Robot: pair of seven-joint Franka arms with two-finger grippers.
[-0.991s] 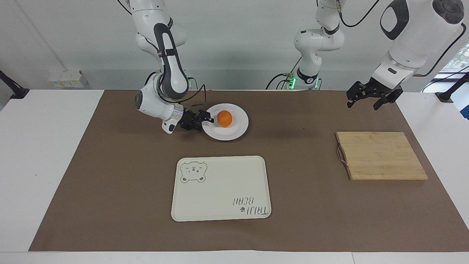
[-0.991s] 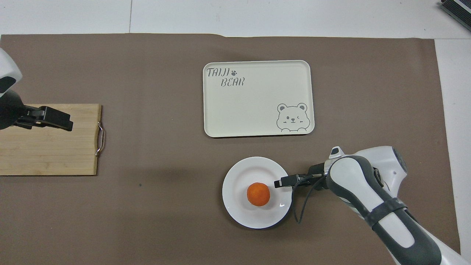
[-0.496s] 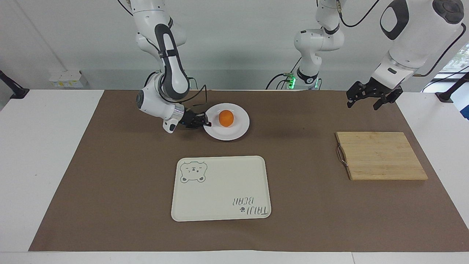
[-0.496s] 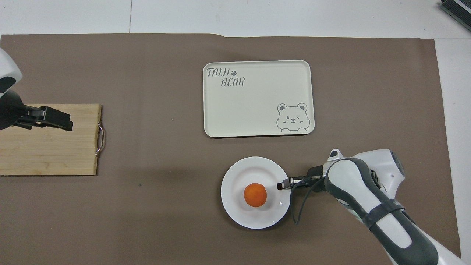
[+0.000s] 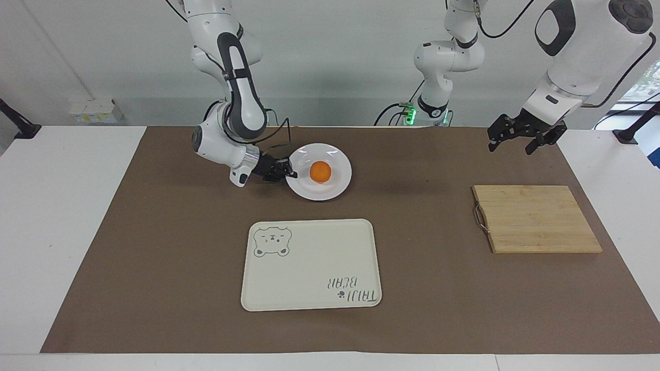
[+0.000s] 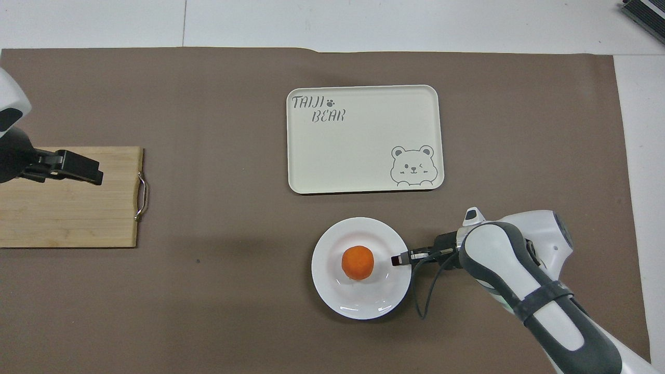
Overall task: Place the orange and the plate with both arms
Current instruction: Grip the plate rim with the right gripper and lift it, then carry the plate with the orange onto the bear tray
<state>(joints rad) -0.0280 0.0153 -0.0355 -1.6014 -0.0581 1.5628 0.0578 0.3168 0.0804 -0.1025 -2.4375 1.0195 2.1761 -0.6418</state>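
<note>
The right end effector [image 5: 290, 172] is closed on the rim of the plate [image 5: 332, 188], which sits toward the robots' edge of the worktop [image 5: 154, 257], nearer the robots than the tray [image 5: 309, 252]. The orange [image 5: 320, 171] lies in the plate. The left end effector [image 5: 520, 138] waits over the cutting board [image 6: 67, 213] at the left arm's end; it is fully open.

The right arm bends low from its base, forearm angled down and wrist turned sideways, so the right gripper [image 5: 286, 172] slants downward just above the tabletop, its fingers [image 6: 400, 258] pinched together on the plate [image 5: 337, 186] rim. The left arm waits, elbow high, its left gripper [image 5: 520, 138] hanging in the air with fingers spread.
</note>
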